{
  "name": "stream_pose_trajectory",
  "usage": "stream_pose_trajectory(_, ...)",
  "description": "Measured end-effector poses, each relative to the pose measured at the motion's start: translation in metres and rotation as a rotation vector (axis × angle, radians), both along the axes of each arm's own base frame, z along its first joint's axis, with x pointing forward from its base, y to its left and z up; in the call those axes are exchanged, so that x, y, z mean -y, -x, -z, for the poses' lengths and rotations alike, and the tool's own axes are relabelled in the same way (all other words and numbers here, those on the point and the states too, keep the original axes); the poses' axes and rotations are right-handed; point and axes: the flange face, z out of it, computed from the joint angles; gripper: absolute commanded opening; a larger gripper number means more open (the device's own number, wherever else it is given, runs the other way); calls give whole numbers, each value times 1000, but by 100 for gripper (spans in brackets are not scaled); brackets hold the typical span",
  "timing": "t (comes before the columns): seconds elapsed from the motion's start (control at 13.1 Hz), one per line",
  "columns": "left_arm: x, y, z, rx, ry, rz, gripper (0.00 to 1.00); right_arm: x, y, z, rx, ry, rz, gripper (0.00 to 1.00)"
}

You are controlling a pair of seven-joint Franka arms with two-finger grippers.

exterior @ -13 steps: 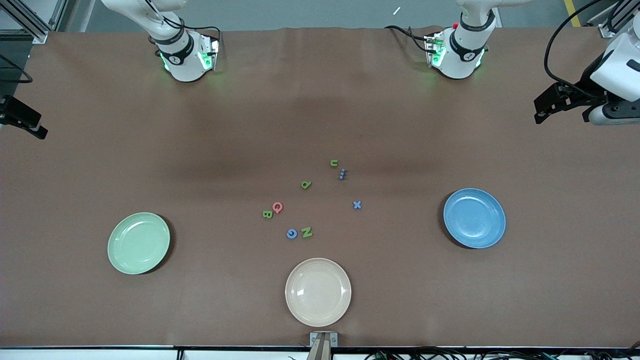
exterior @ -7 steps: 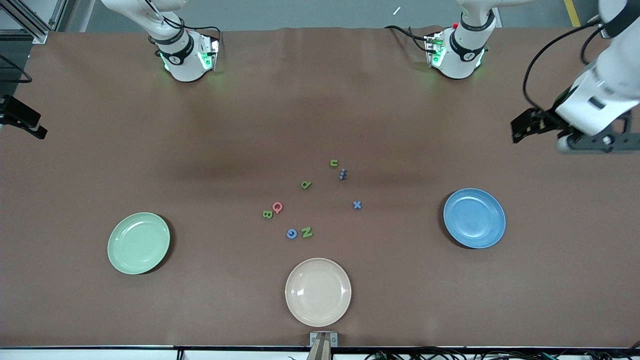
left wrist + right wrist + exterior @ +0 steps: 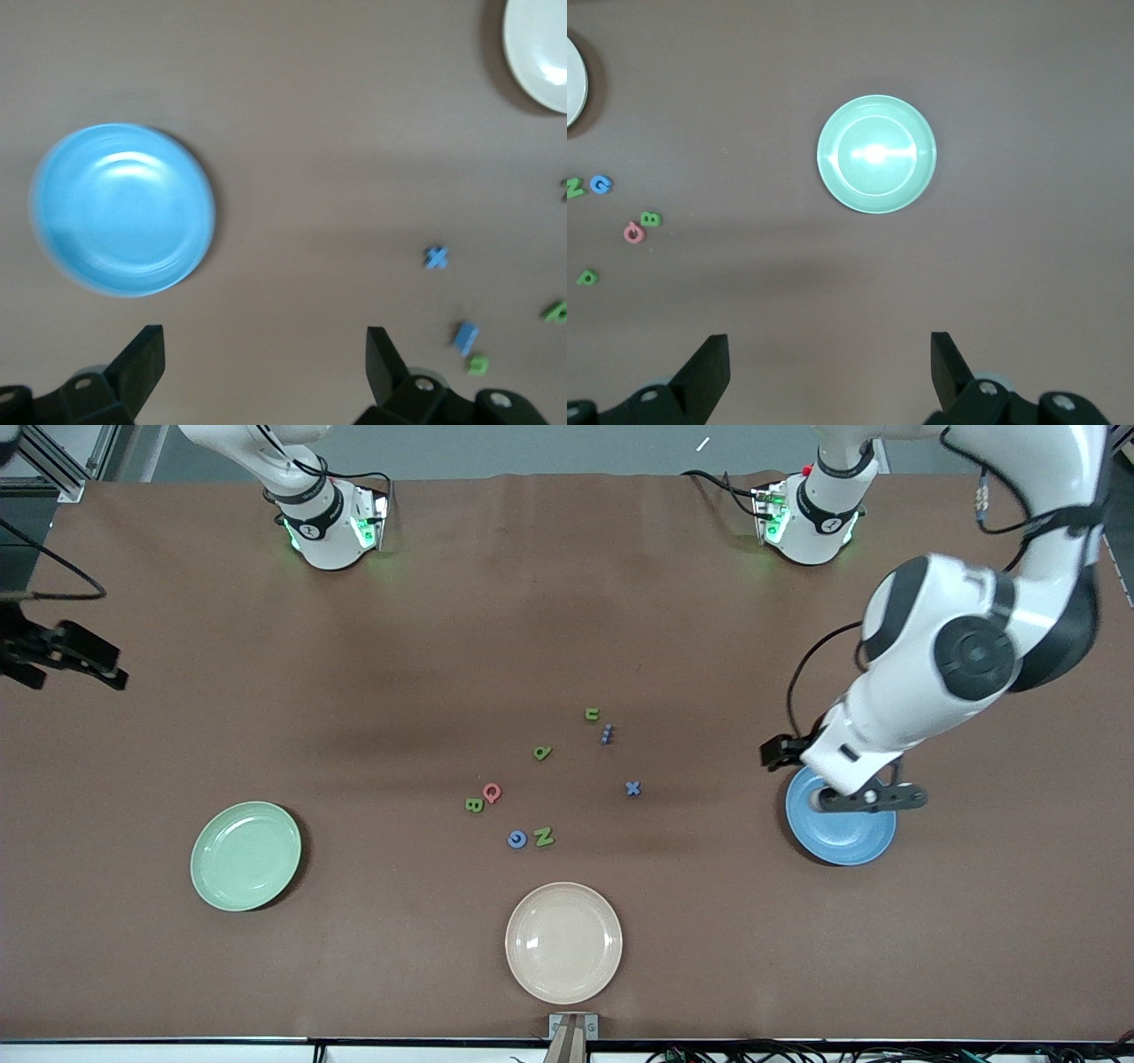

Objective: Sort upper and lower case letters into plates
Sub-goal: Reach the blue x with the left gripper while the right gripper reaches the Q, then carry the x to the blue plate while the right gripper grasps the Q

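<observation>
Surface: brown table [image 3: 266, 691] with both arm bases along its edge farthest from the front camera.
Left gripper: left gripper [image 3: 266, 376] spread wide and empty, in the air over the table just beside the blue plate [image 3: 842, 837]; half a second ago it hung high by the left arm's end of the table, now the arm has swung in and its wrist covers part of that plate.
Right gripper: right gripper [image 3: 830, 376] also wide and empty, up over the right arm's end of the table, shifted a little inward since the earlier frame; the mint green plate [image 3: 245, 856] shows in its wrist view.
Letters: pink Q [image 3: 492, 792], green B [image 3: 473, 805], blue C [image 3: 516, 839], green N [image 3: 543, 836], blue x [image 3: 633, 787], green u [image 3: 592, 714] and two more lie loose mid-table between the plates, unmoved.
Plates: both task plates bare, unmoved.
Other: cream plate [image 3: 563, 942] nearest the front camera.
</observation>
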Motion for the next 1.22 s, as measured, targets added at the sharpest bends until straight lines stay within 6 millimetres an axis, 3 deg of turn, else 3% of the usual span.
stream_pose_trajectory(0.08,18,-2,26,-3,11,-6,89,-18,-8,14,-11,-2,24,100)
stream_pose_trajectory(0.23,53,1,75,-25,24,7,88,-57,-21,40,-30,-7,86,100)
stream_pose_trajectory(0.54,91,10,143,-58,35,-31,85,-118,-36,91,-78,-17,211,100)
stream_pose_trajectory(0.92,134,29,188,-24,3,50,71,-191,-51,173,-131,-42,389,100)
stream_pose_trajectory(1.22,157,39,213,4,16,77,68,-234,-62,263,-152,-62,520,100)
